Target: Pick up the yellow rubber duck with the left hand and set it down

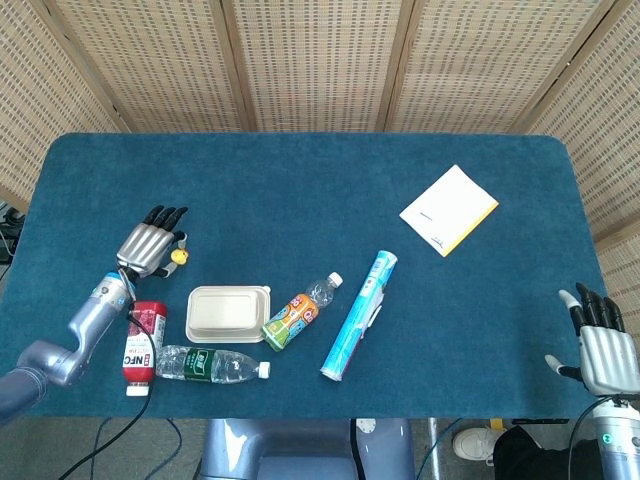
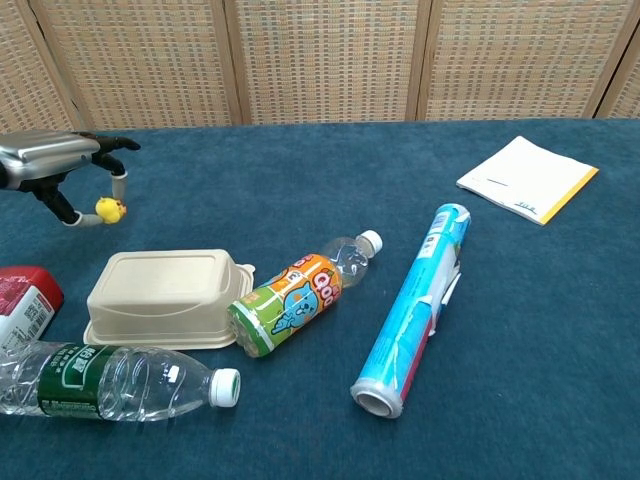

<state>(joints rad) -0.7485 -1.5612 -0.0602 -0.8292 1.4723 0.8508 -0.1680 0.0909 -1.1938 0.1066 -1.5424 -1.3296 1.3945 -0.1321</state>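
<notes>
1. The left hand (image 2: 60,170) is at the far left of the table (image 1: 300,190), palm down, and pinches the yellow rubber duck (image 2: 109,209) between the thumb and a fingertip. Its other fingers reach forward over the toy.
2. In the chest view the duck hangs under the hand and looks clear of the cloth, just behind the beige lunch box (image 2: 165,295). In the head view it shows as a yellow spot (image 1: 179,256) at the hand's right edge.
3. Judged from this, the pick-up is done and the carry is in hand; the set-down is not yet made.
4. The next move calls for bringing the duck down onto bare cloth and then parting the 2 pinching fingers. The duck is small and its hold is slight, so a slow descent seems wise.
5. Near the hand lie the red bottle (image 1: 140,345), the clear water bottle (image 2: 110,380) and the lunch box, so open cloth behind them is the safer place.
6. Further right lie the orange drink bottle (image 2: 290,300), the blue roll (image 2: 415,300) and the notepad (image 1: 449,210), all well apart from the duck.
7. The right hand (image 1: 600,345) hovers at the table's near right edge with fingers spread, holding nothing.
</notes>
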